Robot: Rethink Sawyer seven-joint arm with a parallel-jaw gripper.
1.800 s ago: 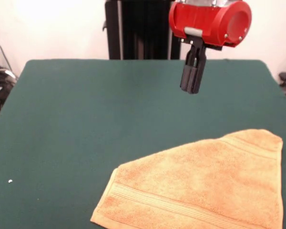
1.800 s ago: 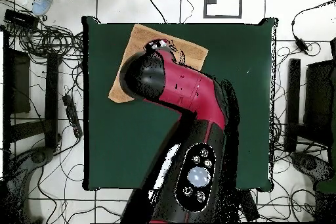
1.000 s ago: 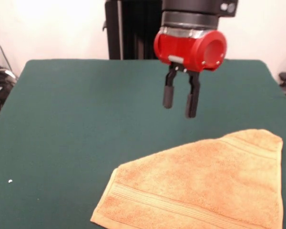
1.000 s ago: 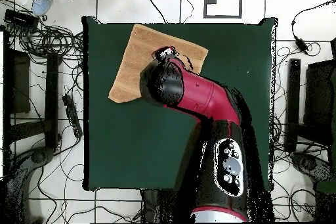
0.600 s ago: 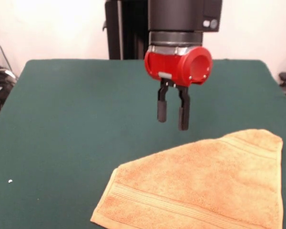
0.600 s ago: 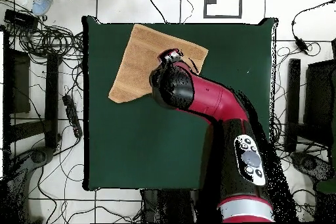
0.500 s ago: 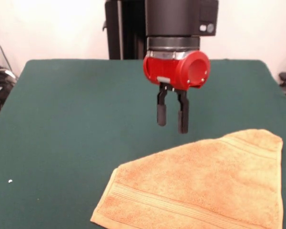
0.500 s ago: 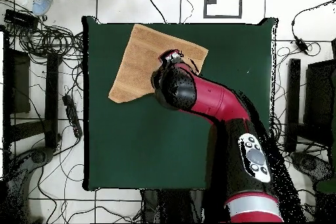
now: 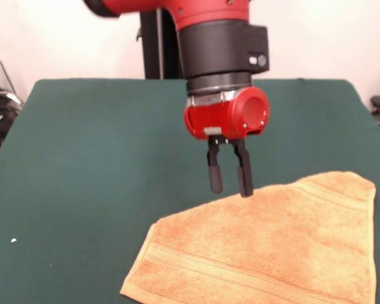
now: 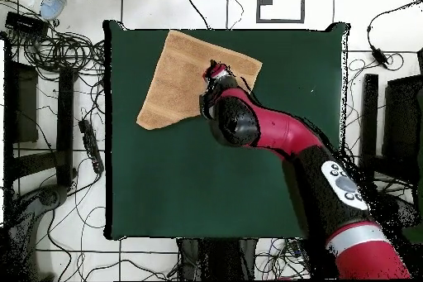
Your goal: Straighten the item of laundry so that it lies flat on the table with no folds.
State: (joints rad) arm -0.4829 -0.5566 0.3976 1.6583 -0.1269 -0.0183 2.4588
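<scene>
1. Where the gripper point(image 9: 229, 183) hangs from the red and black arm point(image 9: 223, 57), its two dark fingers point(image 9: 215, 178) point downward and stand spread apart, with nothing held between them.
2. The fingertips sit at the towel's upper folded edge in the front view; contact cannot be confirmed.
3. The orange-tan towel point(image 9: 266, 247) lies on the green table point(image 9: 95, 158), toward its lower right in the front view, running off the picture's bottom edge.
4. The towel outline is irregular, not square; a ribbed band point(image 9: 234, 272) shows near its lower edge.
5. In the overhead view, the arm point(image 10: 281, 142) overlaps the towel point(image 10: 178, 76), near the table's point(image 10: 165, 188) top left corner.
</scene>
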